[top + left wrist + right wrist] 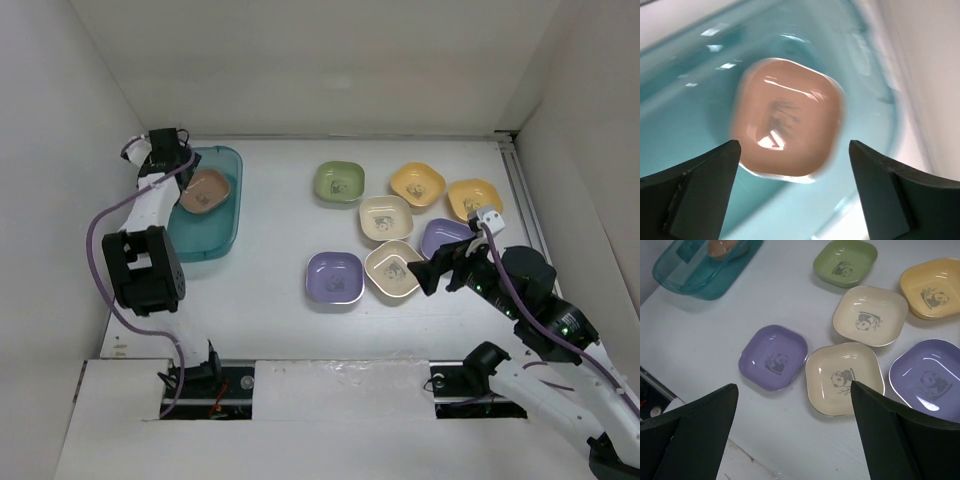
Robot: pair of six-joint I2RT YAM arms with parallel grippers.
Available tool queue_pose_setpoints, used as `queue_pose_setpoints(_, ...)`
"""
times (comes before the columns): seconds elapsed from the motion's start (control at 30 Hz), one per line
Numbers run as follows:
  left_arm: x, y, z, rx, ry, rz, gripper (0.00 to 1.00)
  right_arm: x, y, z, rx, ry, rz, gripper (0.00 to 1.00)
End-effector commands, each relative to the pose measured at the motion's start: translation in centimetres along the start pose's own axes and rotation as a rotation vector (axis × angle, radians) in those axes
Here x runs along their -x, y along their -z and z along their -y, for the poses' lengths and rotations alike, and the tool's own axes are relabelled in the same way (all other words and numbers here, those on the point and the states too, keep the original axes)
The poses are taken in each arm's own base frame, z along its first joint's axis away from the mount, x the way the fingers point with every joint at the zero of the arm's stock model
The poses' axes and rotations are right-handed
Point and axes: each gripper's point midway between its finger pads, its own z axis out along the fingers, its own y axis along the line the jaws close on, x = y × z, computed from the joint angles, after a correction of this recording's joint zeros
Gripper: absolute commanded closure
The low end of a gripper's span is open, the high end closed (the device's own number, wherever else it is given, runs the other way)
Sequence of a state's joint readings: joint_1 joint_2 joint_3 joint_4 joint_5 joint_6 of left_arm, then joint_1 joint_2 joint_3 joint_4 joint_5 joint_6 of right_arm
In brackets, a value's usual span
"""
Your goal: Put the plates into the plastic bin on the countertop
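The brown plate point(205, 190) lies inside the teal plastic bin point(215, 240) at the left of the countertop point(270, 250). My left gripper point(183, 168) hovers over it, open; in the left wrist view the blurred brown plate point(790, 125) sits free below the left gripper point(794, 146). Several plates stay on the right: green point(338, 182), two yellow point(417, 184), two cream point(386, 217) and two purple point(334, 277). My right gripper point(425, 272) hangs open and empty above the near cream plate point(844, 377), with a purple plate point(772, 357) beside it.
White walls close in the countertop on the left, back and right. The near table edge point(700, 450) shows below the right gripper point(794, 387). The bin point(695, 280) stands far from the group of plates.
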State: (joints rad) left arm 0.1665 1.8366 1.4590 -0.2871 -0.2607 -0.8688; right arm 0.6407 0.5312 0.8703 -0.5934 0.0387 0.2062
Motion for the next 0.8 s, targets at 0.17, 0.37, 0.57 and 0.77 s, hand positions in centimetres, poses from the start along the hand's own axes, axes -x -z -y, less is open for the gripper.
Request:
queue_pose_setpoints(0.17,-5.1,17.6,11.6,-0.422,-0.362,-0.020,0.00,1.8,0.4,-0.3,0.009,-0.003,0.070,0.00)
queue_pose_setpoints(0.37,-20.0,26.1,6.8,-0.585,-0.662,-0.228,0.00,1.6,1.1,0.5,-0.033,0.006,0.057,0.00)
queue_pose_setpoints(0.57,-28.6,28.3,-2.8,-0.532,-0.833,-0.346,0.02,2.6,2.5,0.9,-0.059,0.003,0.090,0.00)
queue_pose_setpoints(0.77,-30.8,25.1,-7.0,-0.460,-0.810,-0.384,0.05,2.8,2.7,0.9,-0.057,0.011,0.100,0.00)
